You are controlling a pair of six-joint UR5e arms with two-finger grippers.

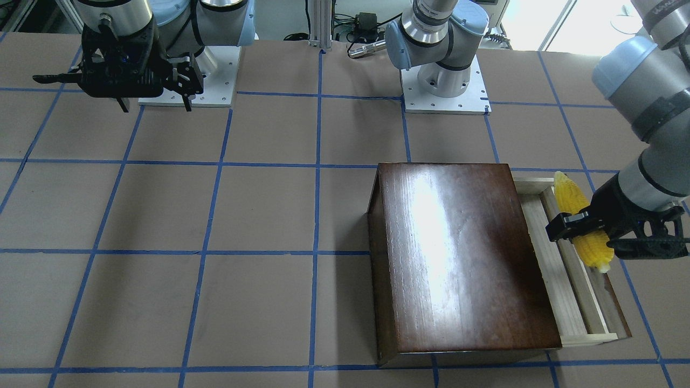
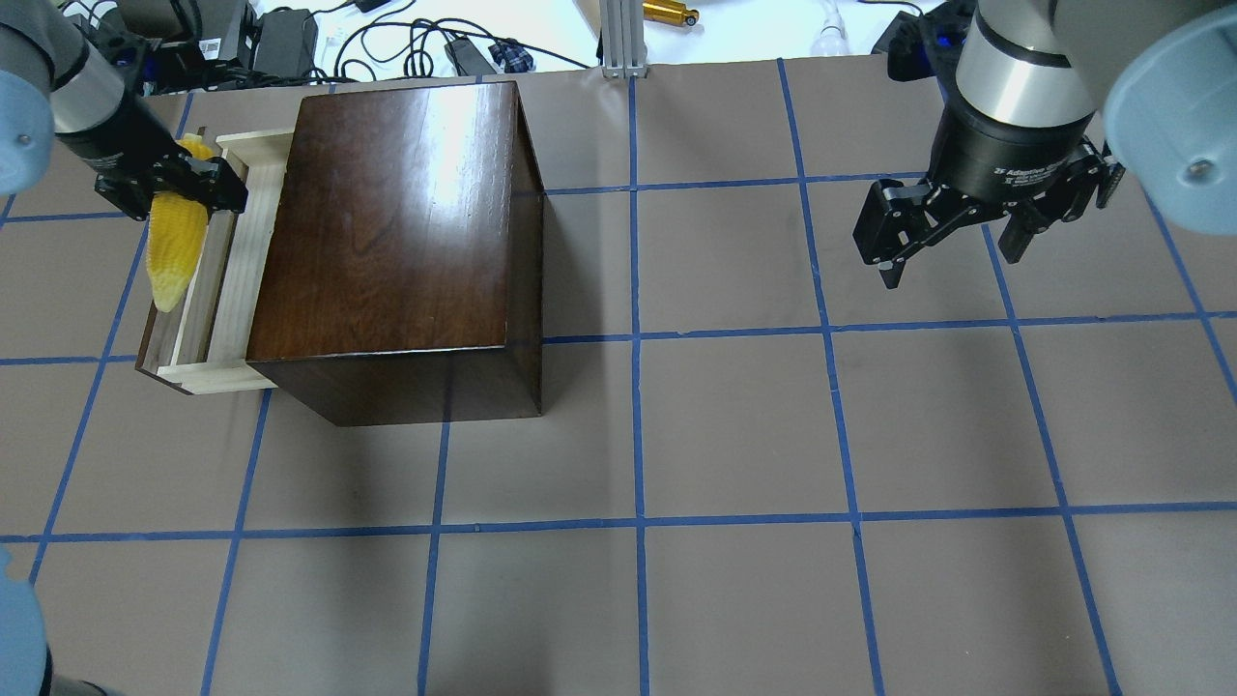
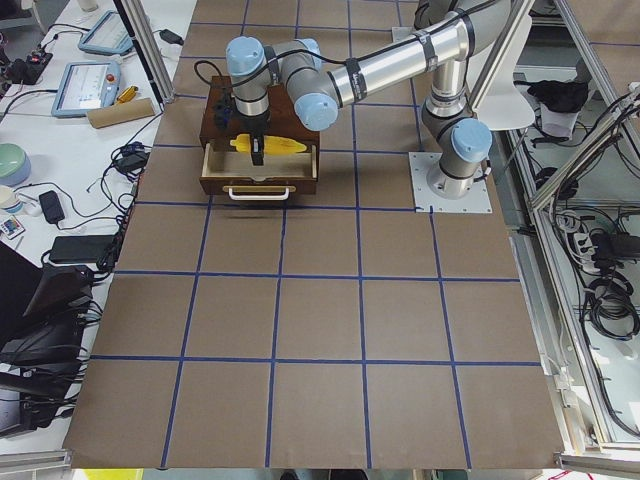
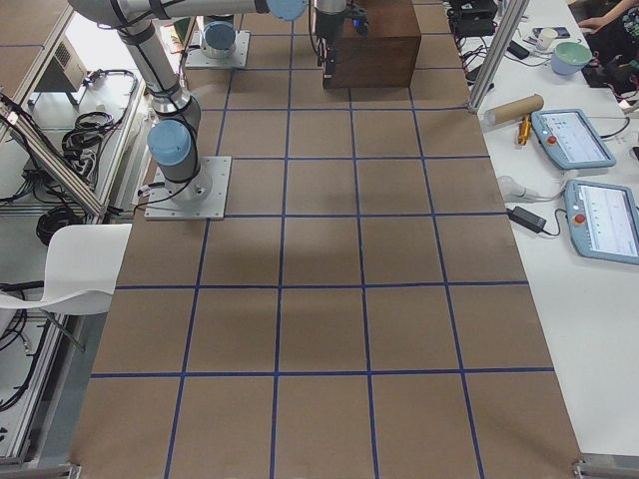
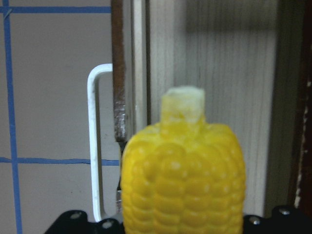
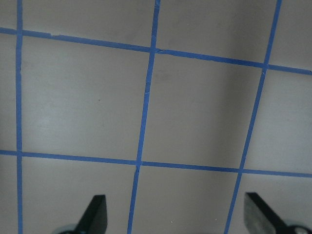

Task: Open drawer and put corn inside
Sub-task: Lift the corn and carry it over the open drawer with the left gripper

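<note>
Corn (image 5: 183,180): fills the low centre of the left wrist view, closest thing to that lens. Yellow, bumpy kernel rows. Pale stub (image 5: 183,102) points away from the robot, tapered tip toward it.
Corn, place: in the air over the open drawer (image 1: 555,275), lying along its length, close behind the front panel (image 5: 118,73). Cannot tell if it touches the wood.
Left gripper (image 1: 585,233): closed across the cob's middle, one black finger (image 1: 560,225) on the box side and the other on the outer side. Nothing else in its hold.
Drawer: stands partly out from the box, on the box's left side in the overhead view. Pale bare wood tray with a dark glossy front. No contents visible on the strip of floor that shows.
Pull (image 5: 92,141): thin white-metal loop on the outside of the front panel, well clear of the fingers.
Box (image 1: 463,253): dark brown, glossy top with a light glare. Sits at the far left of the table in the overhead view.
Table (image 2: 734,425): brown surface, squared off by blue tape lines (image 2: 635,387).
Right gripper (image 2: 947,263): far right in the overhead view, well apart from the box. Hangs above the table with jaws spread wide and nothing between them. Its wrist view shows only brown surface and tape.
Beyond the far edge: black cables (image 2: 387,39) and small gear, off the work surface.
</note>
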